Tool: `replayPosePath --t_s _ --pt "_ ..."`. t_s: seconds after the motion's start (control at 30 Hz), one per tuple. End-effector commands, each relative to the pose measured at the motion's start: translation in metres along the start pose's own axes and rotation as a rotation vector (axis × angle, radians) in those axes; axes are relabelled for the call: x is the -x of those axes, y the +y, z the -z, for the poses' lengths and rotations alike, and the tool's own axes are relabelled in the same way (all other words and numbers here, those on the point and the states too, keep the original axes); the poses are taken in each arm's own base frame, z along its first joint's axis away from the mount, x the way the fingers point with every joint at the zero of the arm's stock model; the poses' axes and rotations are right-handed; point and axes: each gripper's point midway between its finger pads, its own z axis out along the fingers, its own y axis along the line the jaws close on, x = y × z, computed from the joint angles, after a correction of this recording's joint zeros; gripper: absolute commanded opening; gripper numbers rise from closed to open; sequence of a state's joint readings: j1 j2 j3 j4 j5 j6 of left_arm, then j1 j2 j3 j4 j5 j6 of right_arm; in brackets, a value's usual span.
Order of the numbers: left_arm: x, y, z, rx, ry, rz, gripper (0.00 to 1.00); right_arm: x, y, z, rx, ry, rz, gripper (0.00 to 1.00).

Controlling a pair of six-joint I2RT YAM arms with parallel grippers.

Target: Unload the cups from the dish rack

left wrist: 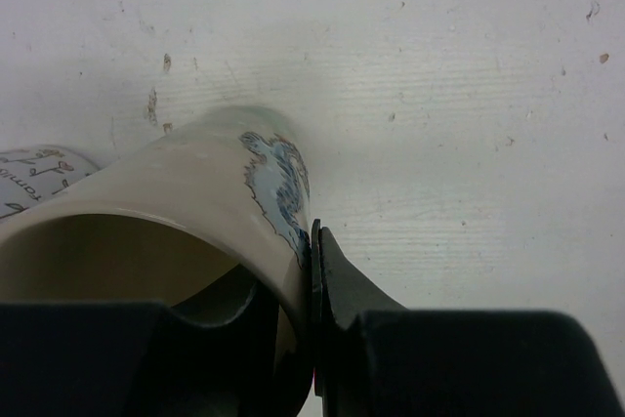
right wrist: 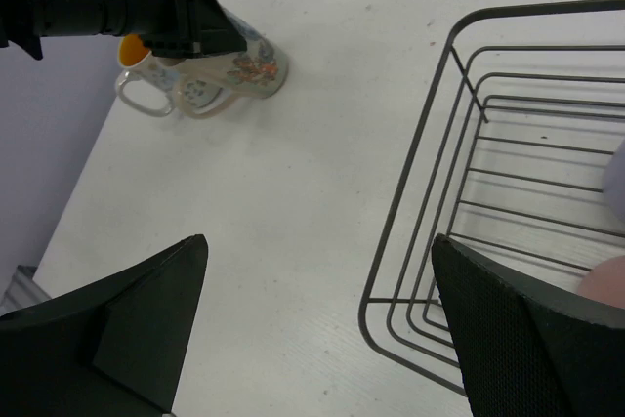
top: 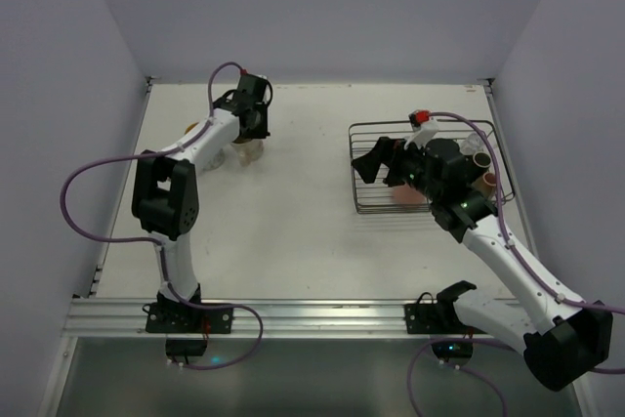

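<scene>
Mug [left wrist: 186,183]: wall clenched in left claw [left wrist: 312,280], for setting on bench [left wrist: 439,95], well left of rack [right wrist: 459,46].
Right claw [right wrist: 322,329]: released, over rack's left rim, likely ready for pink cup [right wrist: 605,285].

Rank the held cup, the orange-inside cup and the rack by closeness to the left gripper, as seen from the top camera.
1. The held cup, clamped in the left gripper itself.
2. The orange-inside cup, just to the left of it.
3. The rack, far off on the right side.

A cream mug [left wrist: 176,192] bears a blue motif, one cup [right wrist: 134,49] is orange inside, the rack [right wrist: 414,175] dark.
</scene>
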State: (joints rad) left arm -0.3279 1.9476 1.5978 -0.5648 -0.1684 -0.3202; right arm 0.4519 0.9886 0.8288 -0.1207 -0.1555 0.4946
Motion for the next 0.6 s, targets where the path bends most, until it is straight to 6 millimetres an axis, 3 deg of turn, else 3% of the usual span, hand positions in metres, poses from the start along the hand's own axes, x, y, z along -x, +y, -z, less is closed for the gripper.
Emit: replayPosePath --t_s 0.0,0.1,0.27,0.5,0.57 --pt "0.036 0.010 0.016 0.033 -0.075 -0.027 0.02 0.022 -0.011 0.004 -0.088 -0.050 0.086 0.99" --pt "0.036 0.013 0.015 0.048 -0.075 -0.034 0.05 0.031 -0.035 0.009 -0.234 -0.067 0.133 0.99" --pt "0.032 0.016 0.009 0.065 -0.051 -0.053 0.12 0.036 -0.046 0.014 -0.300 -0.088 0.142 0.99" --pt "0.043 0.010 0.021 0.032 -0.085 -0.052 0.56 0.033 -0.102 0.027 -0.574 -0.059 0.167 0.99" --pt "0.047 0.008 0.027 0.016 -0.100 -0.049 0.62 0.026 -0.113 0.032 -0.623 -0.051 0.164 0.99"
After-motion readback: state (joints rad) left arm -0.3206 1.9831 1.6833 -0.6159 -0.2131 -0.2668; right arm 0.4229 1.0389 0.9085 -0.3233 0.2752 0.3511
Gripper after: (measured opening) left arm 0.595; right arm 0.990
